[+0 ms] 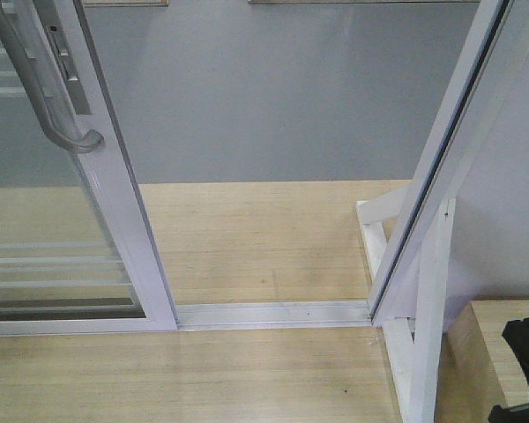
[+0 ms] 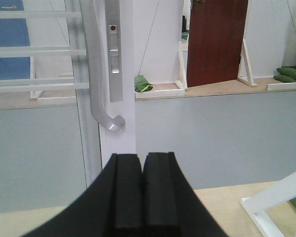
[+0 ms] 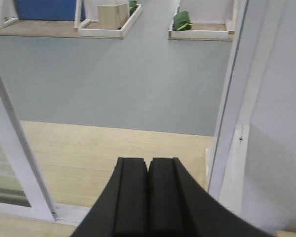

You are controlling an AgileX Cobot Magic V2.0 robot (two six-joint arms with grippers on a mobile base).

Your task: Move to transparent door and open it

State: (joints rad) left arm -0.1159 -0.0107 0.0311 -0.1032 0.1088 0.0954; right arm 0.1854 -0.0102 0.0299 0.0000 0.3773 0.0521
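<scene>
Plainly, the transparent door (image 1: 66,220) stands slid aside, left of the open gap over the floor track (image 1: 273,314). Its handle (image 2: 101,84) hangs just above the clenched, empty left tool (image 2: 142,190). The right tool (image 3: 148,197), also clenched, faces the gap.

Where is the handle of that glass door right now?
In the front view the handle sits upper left, on the transparent door frame's upright beside the open gap; the left wrist view shows it just above the left gripper.
</scene>
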